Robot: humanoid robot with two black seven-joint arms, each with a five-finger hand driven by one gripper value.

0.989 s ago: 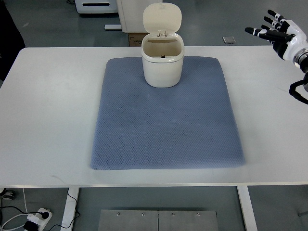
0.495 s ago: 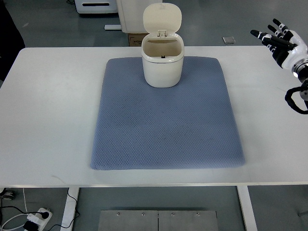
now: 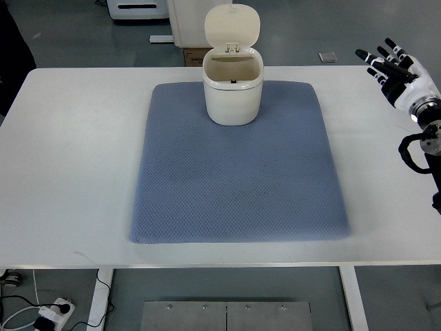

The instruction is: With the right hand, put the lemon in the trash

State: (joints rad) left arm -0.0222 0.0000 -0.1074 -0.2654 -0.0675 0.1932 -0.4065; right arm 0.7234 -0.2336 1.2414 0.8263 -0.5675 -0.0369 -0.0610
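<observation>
A cream trash bin (image 3: 233,86) stands at the far middle of the blue mat (image 3: 238,165), its lid flipped up and open. No lemon shows anywhere in the top view; the inside of the bin is mostly hidden. My right hand (image 3: 387,63) hovers over the table's far right corner, fingers spread and holding nothing. It is well to the right of the bin.
The white table (image 3: 76,152) carries only the mat and the bin. Beyond its far edge stand a white cabinet (image 3: 189,21) and a cardboard box. A power strip (image 3: 52,314) lies on the floor at lower left.
My right hand has drifted down and toward me at the right edge, its fingers turning to point more up-left. The bin and mat have not moved.
</observation>
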